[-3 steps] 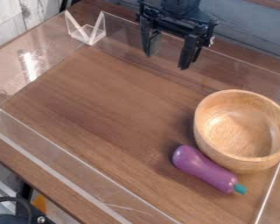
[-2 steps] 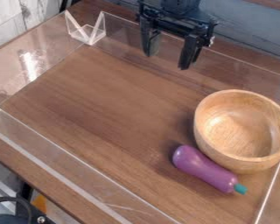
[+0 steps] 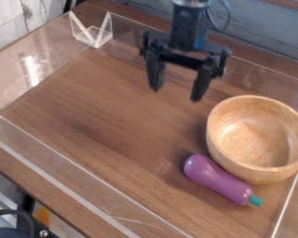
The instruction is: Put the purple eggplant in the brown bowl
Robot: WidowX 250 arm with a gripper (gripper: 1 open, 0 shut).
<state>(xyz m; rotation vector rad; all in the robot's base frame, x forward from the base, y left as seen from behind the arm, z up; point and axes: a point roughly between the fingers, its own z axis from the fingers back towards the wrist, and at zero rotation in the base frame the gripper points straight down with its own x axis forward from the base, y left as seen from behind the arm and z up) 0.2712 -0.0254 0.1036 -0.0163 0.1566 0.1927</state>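
The purple eggplant [image 3: 218, 178] lies on the wooden table at the front right, its teal-green stem tip pointing right. Just behind it, almost touching, stands the brown bowl [image 3: 257, 138], round, light wood, with nothing in it. My gripper [image 3: 175, 84] hangs over the back middle of the table, to the left of the bowl and well behind the eggplant. Its two dark fingers [image 3: 153, 76] point down and stand wide apart, open, with nothing between them.
A clear plastic wall [image 3: 64, 181] runs around the table's edges. A folded clear stand [image 3: 92, 28] sits at the back left corner. Bare wood [image 3: 101, 121] stretches across the left and middle of the table.
The gripper has come forward and down from the back edge toward the table's middle, staying open. The eggplant and bowl have not moved.
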